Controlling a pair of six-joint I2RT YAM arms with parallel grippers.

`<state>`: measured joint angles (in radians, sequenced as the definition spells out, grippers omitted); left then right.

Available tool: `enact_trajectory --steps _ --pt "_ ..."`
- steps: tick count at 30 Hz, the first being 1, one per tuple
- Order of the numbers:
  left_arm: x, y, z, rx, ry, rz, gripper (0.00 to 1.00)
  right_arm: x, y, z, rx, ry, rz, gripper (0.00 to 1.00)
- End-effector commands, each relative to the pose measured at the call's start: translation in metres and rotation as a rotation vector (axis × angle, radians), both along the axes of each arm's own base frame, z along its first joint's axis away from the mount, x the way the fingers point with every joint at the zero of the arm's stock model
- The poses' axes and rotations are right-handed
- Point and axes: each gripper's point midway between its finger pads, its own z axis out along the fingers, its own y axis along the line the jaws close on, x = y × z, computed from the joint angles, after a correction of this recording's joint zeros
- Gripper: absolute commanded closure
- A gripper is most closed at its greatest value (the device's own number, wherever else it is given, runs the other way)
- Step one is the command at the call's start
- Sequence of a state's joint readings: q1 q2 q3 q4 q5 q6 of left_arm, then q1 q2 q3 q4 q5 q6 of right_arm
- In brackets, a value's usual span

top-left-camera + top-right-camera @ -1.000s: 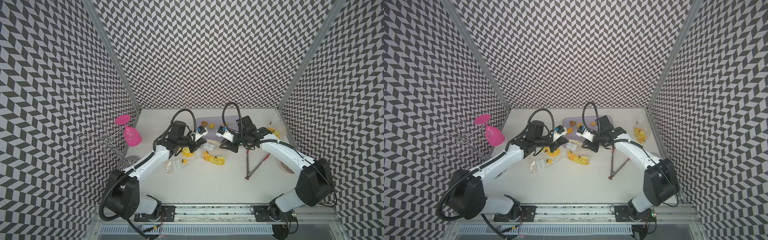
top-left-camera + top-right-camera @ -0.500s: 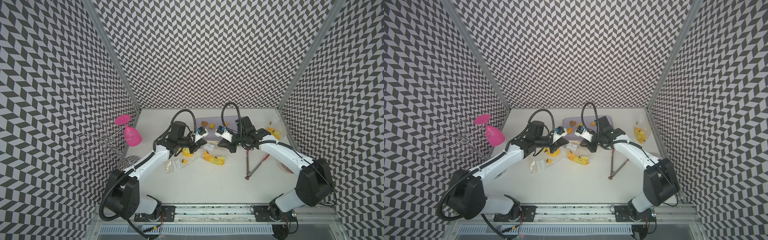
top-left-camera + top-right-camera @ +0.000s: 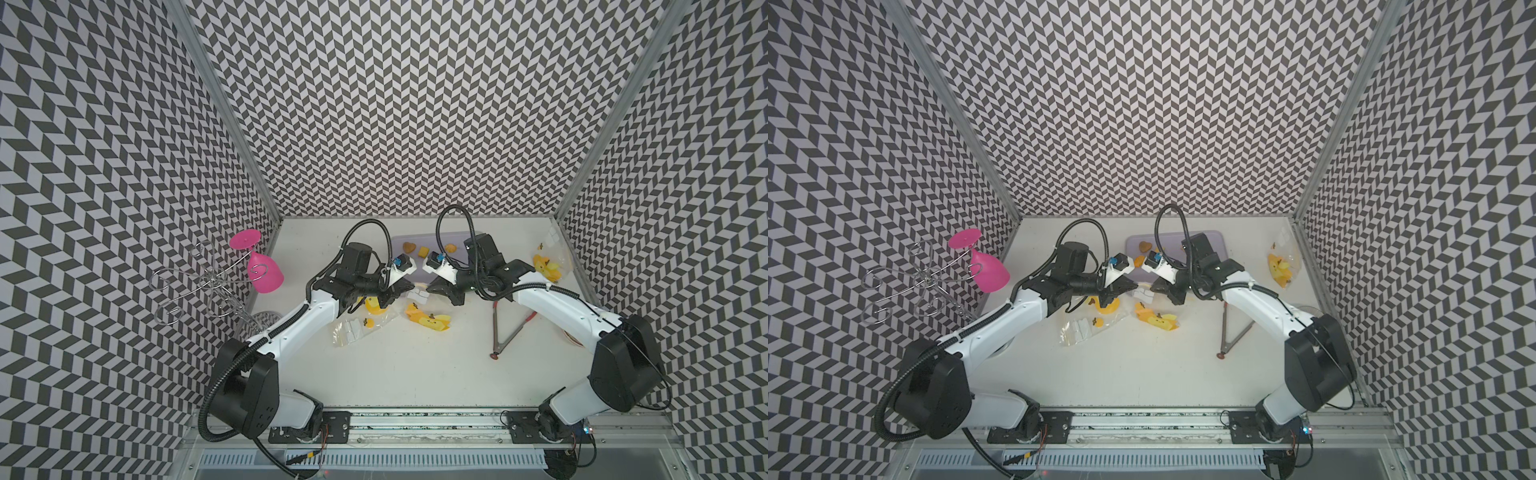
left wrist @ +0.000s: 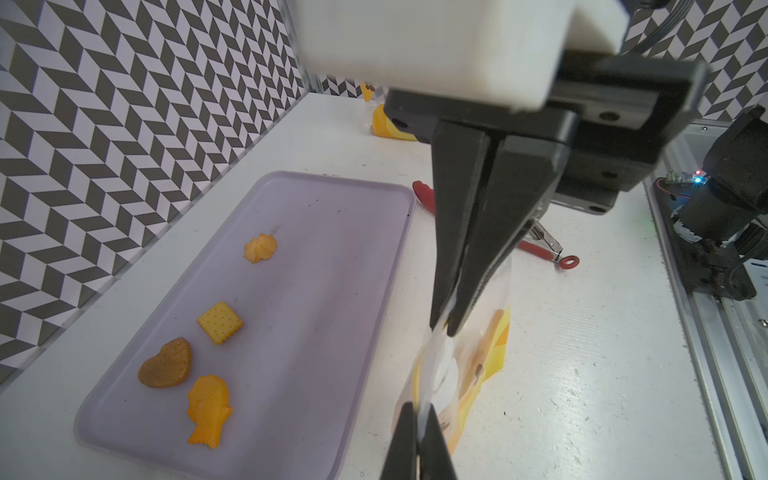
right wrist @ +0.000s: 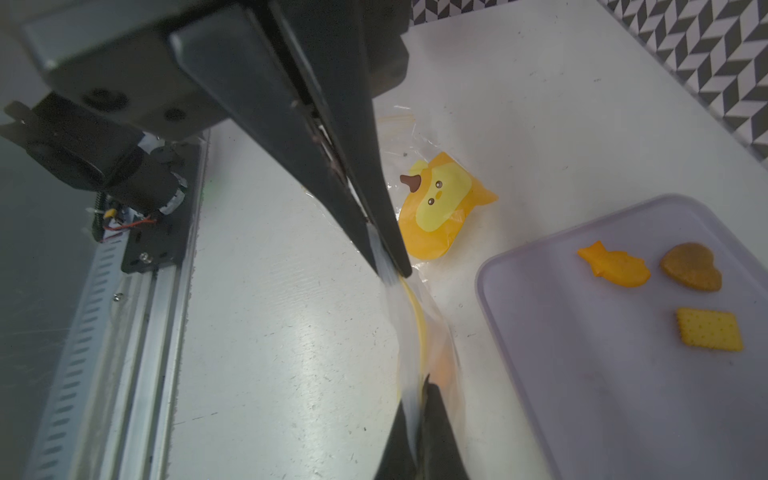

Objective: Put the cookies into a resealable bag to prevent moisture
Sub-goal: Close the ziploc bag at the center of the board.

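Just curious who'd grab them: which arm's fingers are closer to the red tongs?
Right. The right fingers pinch one end of the bag, nearer to the tongs. The left fingers pinch the bag's other end, farther from the tongs.

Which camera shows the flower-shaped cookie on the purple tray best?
The left wrist view: the flower-shaped cookie sits whole and sharp on the tray. The right wrist view leaves it out. In a top view it is only a tiny orange speck.
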<state>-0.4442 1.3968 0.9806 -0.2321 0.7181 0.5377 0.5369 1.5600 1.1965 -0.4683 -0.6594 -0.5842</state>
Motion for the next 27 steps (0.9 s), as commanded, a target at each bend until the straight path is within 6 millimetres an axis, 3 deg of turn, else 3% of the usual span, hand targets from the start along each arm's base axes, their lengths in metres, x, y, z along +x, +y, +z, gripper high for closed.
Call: enact_trajectory --steps 1,2,3,4,5,6,7,8,9,10,11,13,14,15,17,18,19,21,23,24,25,26,27 --pt "-0.005 -0.003 0.023 -0.028 -0.057 -0.041 1.0 0.005 0.013 0.007 0.029 -0.04 0.025 0.71" --pt "-0.005 -0.003 0.023 -0.029 -0.057 -0.042 1.0 0.006 0.014 0.007 0.03 -0.047 0.021 0.79" --pt "-0.006 -0.003 0.023 -0.029 -0.055 -0.043 1.0 0.005 0.015 0.007 0.033 -0.05 0.025 0.98" --pt "-0.006 -0.003 0.023 -0.029 -0.054 -0.044 1.0 0.003 0.018 0.008 0.037 -0.044 0.038 1.0" --pt "-0.006 -0.004 0.023 -0.029 -0.054 -0.046 1.0 0.003 0.019 0.008 0.042 -0.04 0.043 0.98" --pt "-0.006 -0.003 0.023 -0.03 -0.054 -0.045 1.0 0.005 0.022 0.011 0.05 -0.044 0.039 0.79" --pt "-0.006 -0.003 0.023 -0.03 -0.052 -0.046 1.0 0.005 0.024 0.013 0.061 -0.052 0.043 0.71" --pt "-0.006 -0.003 0.023 -0.029 -0.052 -0.047 1.0 0.004 0.026 0.015 0.073 -0.057 0.046 0.76" --pt "-0.006 -0.003 0.023 -0.03 -0.053 -0.047 1.0 0.004 0.028 0.017 0.087 -0.058 0.054 0.95" --pt "-0.007 -0.003 0.023 -0.029 -0.051 -0.047 1.0 0.002 0.03 0.018 0.097 -0.05 0.067 1.0" --pt "-0.007 -0.003 0.023 -0.03 -0.054 -0.047 1.0 0.0 0.033 0.019 0.107 -0.042 0.079 1.0" --pt "-0.007 -0.003 0.023 -0.029 -0.056 -0.046 1.0 0.003 0.036 0.021 0.114 -0.046 0.074 0.76" --pt "-0.007 -0.003 0.023 -0.028 -0.055 -0.045 1.0 0.003 0.038 0.022 0.119 -0.052 0.075 0.85" --pt "-0.007 -0.002 0.023 -0.028 -0.054 -0.044 1.0 0.002 0.039 0.023 0.126 -0.055 0.08 1.0" --pt "-0.007 -0.003 0.023 -0.027 -0.053 -0.044 1.0 0.001 0.041 0.025 0.137 -0.045 0.097 0.99" --pt "-0.007 -0.003 0.022 -0.027 -0.051 -0.046 1.0 0.002 0.043 0.025 0.139 -0.046 0.093 0.8" --pt "-0.007 -0.003 0.022 -0.027 -0.052 -0.045 1.0 0.003 0.043 0.026 0.144 -0.051 0.091 0.73" --pt "-0.007 -0.003 0.021 -0.025 -0.048 -0.044 1.0 0.001 0.044 0.029 0.161 -0.056 0.097 1.0" --pt "-0.006 -0.003 0.022 -0.024 -0.048 -0.043 1.0 -0.001 0.045 0.031 0.168 -0.05 0.11 1.0" --pt "-0.006 -0.003 0.021 -0.023 -0.048 -0.043 1.0 0.001 0.045 0.032 0.169 -0.056 0.096 0.83" --pt "-0.006 -0.003 0.021 -0.022 -0.046 -0.042 1.0 0.002 0.045 0.033 0.172 -0.064 0.09 0.77" --pt "-0.006 -0.003 0.021 -0.022 -0.047 -0.041 1.0 0.002 0.044 0.034 0.178 -0.075 0.09 0.93" --pt "-0.006 -0.003 0.021 -0.021 -0.047 -0.039 1.0 0.001 0.043 0.035 0.181 -0.078 0.09 1.0"
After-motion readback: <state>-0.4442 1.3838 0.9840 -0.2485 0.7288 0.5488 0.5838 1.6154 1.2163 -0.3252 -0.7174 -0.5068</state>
